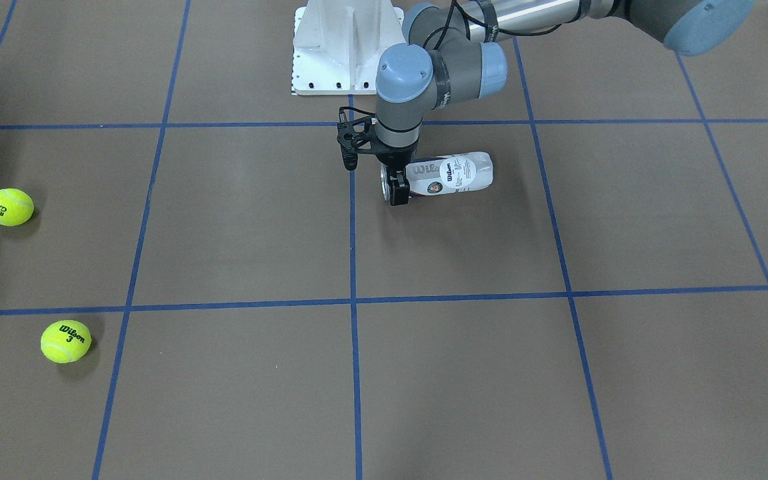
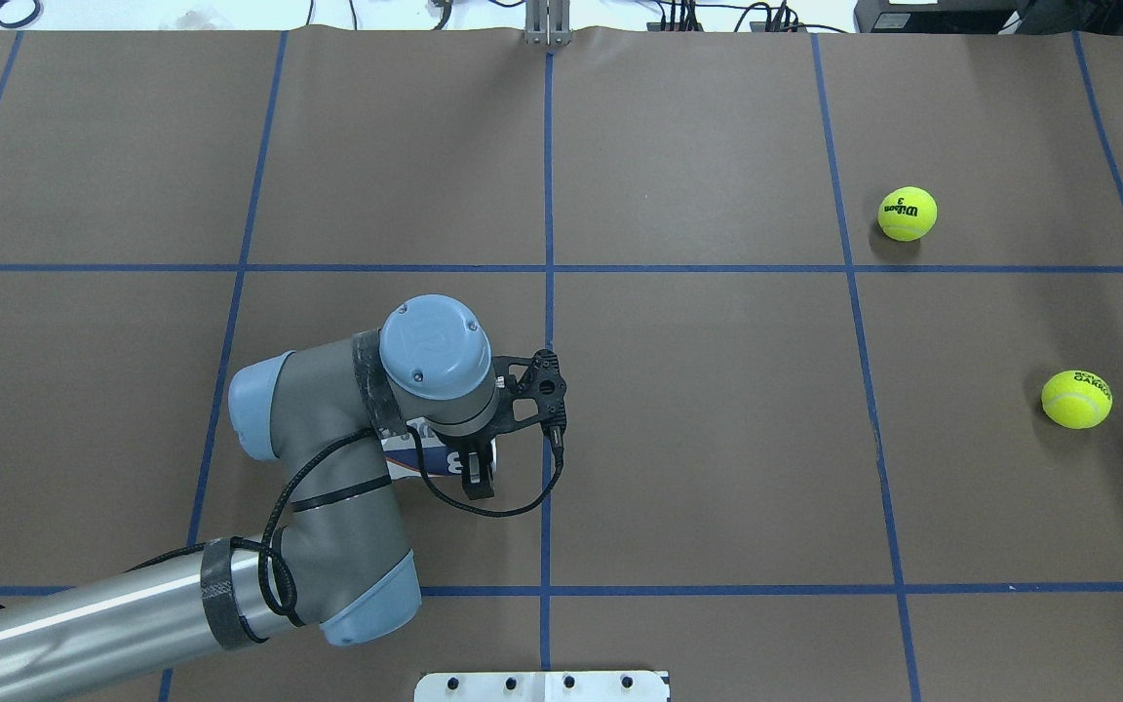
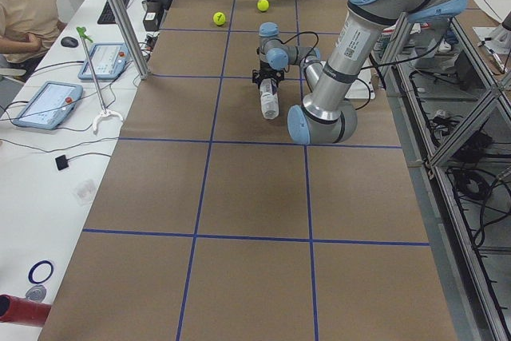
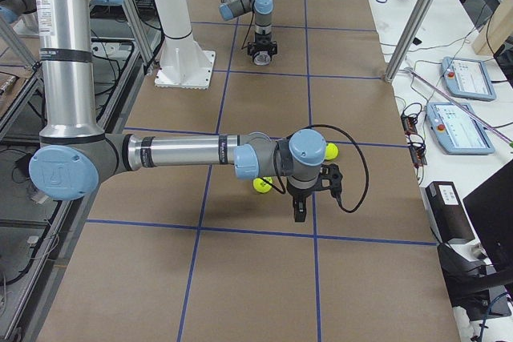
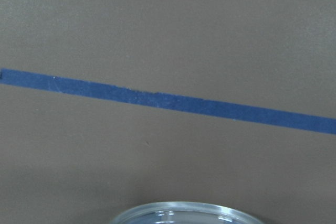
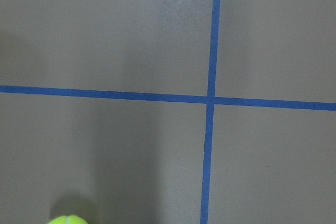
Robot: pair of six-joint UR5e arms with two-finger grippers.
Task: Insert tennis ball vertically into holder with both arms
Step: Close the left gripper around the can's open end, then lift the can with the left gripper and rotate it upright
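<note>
The holder (image 1: pixel 454 175), a clear can with a white and navy label, lies on its side near the table's middle. My left gripper (image 1: pixel 397 190) points straight down over the can's open end, one jaw on each side of it. I cannot tell whether the jaws press on it. The can's rim (image 5: pixel 184 212) shows at the bottom of the left wrist view. From overhead the wrist covers most of the can (image 2: pixel 404 458). Two tennis balls (image 2: pixel 907 214) (image 2: pixel 1075 399) lie on the robot's right side. My right gripper (image 4: pixel 300 212) hangs above the table close to them; I cannot tell its state.
The white metal robot base (image 1: pixel 347 47) stands at the table's robot side. Blue tape lines (image 2: pixel 548 292) grid the brown table. Tablets and cables (image 3: pixel 48 105) lie along the operators' side, where a person (image 3: pixel 24 5) sits.
</note>
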